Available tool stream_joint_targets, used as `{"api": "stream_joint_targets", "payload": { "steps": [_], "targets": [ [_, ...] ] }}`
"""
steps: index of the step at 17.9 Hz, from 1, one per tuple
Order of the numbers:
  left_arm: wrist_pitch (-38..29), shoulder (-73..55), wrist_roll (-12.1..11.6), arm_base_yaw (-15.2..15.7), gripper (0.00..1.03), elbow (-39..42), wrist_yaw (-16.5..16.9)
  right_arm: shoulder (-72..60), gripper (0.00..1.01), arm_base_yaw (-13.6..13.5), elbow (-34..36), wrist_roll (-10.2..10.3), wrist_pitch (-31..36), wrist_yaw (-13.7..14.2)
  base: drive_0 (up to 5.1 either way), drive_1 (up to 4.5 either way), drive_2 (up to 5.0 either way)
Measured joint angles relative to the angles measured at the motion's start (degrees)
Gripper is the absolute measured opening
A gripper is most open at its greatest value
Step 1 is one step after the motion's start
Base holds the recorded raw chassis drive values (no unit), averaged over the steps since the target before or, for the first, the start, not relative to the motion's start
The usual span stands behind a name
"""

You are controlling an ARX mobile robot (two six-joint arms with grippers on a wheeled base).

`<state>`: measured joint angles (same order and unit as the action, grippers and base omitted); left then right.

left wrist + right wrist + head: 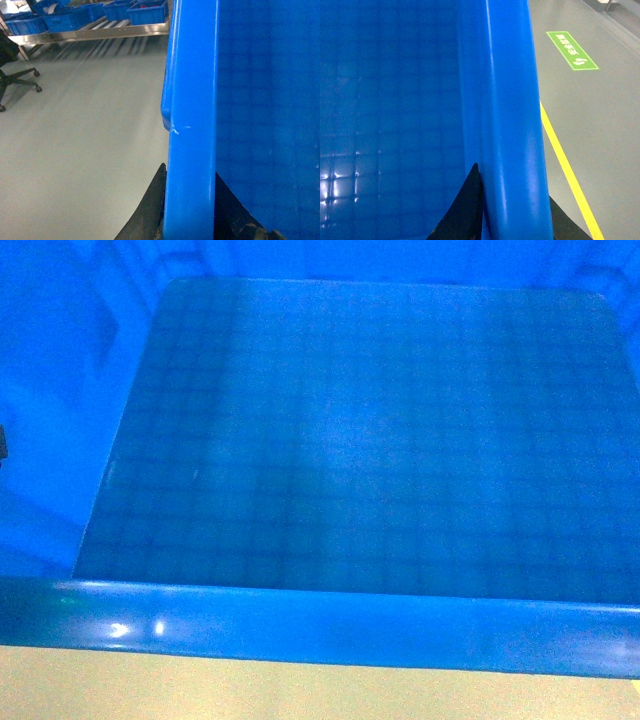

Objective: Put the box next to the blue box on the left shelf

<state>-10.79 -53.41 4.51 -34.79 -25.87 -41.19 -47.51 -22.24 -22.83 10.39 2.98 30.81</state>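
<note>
Grey floor with yellow line under the box.

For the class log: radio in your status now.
Left tool and right tool each clamped on box rim. Box empty. Nothing seen blocking.

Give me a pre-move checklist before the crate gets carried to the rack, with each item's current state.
1. Left gripper on the box rim: ok, fingers straddle the wall, one each side.
2. Right gripper on the opposite rim: ok, fingers likewise straddle it.
3. Box interior empty: ok, only the grid floor shows in the head view.
4. Left shelf located: ok, seen far off in the left wrist view, with blue boxes on it.
5. Free slot beside a blue box: cannot tell.
6. Path ahead: cannot tell; office chair stands near the rack.
</note>
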Motion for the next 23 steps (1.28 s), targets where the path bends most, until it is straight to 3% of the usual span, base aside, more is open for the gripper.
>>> {"api": "stream_joint_targets", "payload": {
  "steps": [23],
  "targets": [
    [-0.07, -0.11, -0.04, 0.0, 0.13, 0.0, 0.0, 0.0, 0.15, 0.0, 0.09, 0.04, 0.04, 0.02, 0.0, 4.19, -4.2]
  ]
}}
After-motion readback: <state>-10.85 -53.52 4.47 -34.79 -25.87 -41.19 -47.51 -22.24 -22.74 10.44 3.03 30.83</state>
